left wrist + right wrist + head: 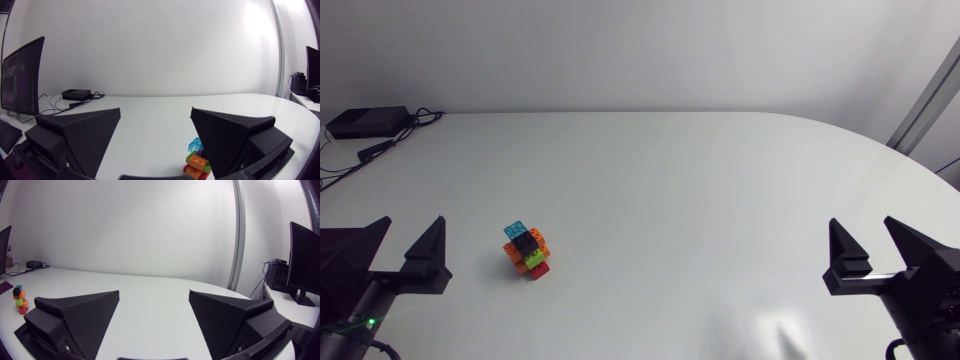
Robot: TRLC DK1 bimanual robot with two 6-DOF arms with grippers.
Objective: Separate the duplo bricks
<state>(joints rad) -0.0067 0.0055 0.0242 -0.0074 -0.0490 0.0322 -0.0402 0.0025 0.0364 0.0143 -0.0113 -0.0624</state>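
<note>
On the white table, toward its left side, a small stack of duplo bricks in blue, black, orange, green and red stands alone. The left gripper waits near it at the table's left edge, the right gripper well apart at the right. Both have their fingers spread wide, holding nothing.

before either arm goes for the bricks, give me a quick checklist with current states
1. left gripper open, empty: ok
2. right gripper open, empty: ok
3. duplo stack assembled, on the table, touched by neither gripper: ok
4. nothing between left gripper and stack: ok
5. right gripper near stack: not ok, far across the table
6. seams between bricks readable: ok
</note>
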